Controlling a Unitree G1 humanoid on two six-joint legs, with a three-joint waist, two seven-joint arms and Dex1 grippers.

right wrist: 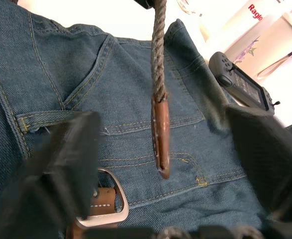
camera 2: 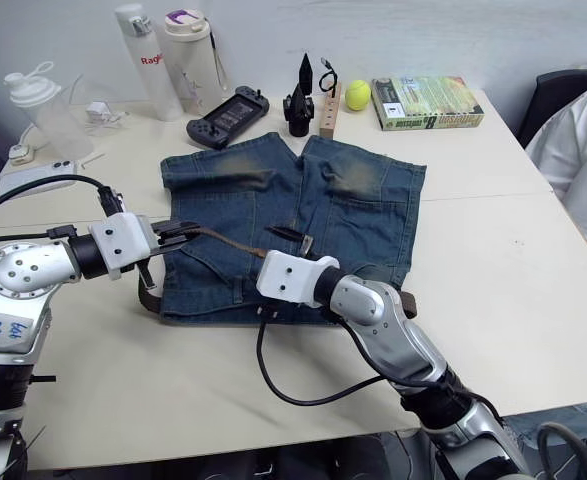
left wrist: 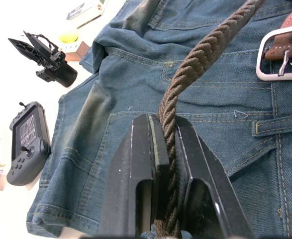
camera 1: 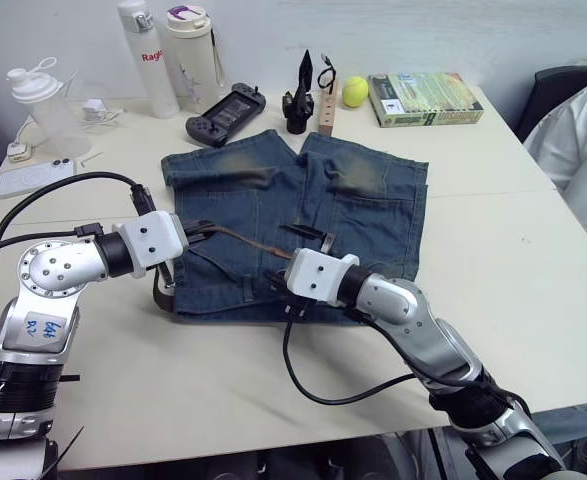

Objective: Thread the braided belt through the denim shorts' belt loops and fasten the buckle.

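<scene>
The fastening step is in hand. The left gripper (left wrist: 166, 149) pinches the braided belt (left wrist: 200, 55) above the denim shorts (camera 1: 273, 200). The right gripper (right wrist: 160, 164) stands spread, the belt's leather tip hanging between its fingers, the buckle (right wrist: 108, 211) just below. Next: feed the tip into the buckle (my judgement). Open table lies beyond the right gripper

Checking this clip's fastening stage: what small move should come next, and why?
Probably the right gripper should close on the hanging tip, so the left gripper, clamped on the belt, can let go. The tip dangles between the open right gripper's fingers, just above the buckle lying on the shorts.
</scene>
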